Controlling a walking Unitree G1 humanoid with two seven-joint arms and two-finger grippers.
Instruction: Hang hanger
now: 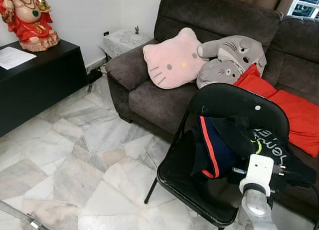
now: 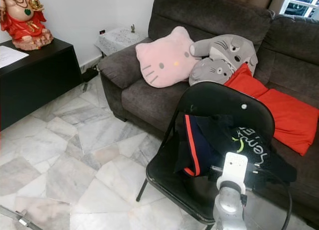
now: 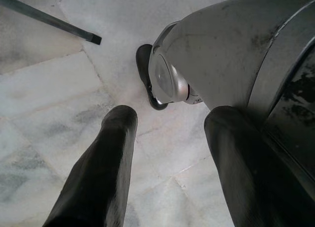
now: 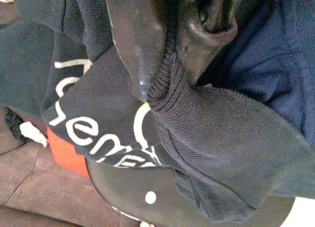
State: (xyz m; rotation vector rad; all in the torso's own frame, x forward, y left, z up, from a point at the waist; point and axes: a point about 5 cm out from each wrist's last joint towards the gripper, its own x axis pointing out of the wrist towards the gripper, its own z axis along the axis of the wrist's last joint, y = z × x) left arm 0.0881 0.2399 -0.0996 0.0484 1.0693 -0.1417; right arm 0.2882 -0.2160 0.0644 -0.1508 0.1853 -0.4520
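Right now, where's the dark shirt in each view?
Left eye: shirt lower right, draped on the chair.
Right eye: shirt lower right of centre, on the chair.
Left wrist: floor and fingers; no shirt.
Right wrist: shirt pinched by the right gripper.
Shared landmark: chair's white dot.

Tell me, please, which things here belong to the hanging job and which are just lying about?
Job: dark shirt with white lettering on the black folding chair; right tool, shut on the shirt's collar.

Lying about: pink cat cushion, grey plush toys, red cloth, red figurine, paper.
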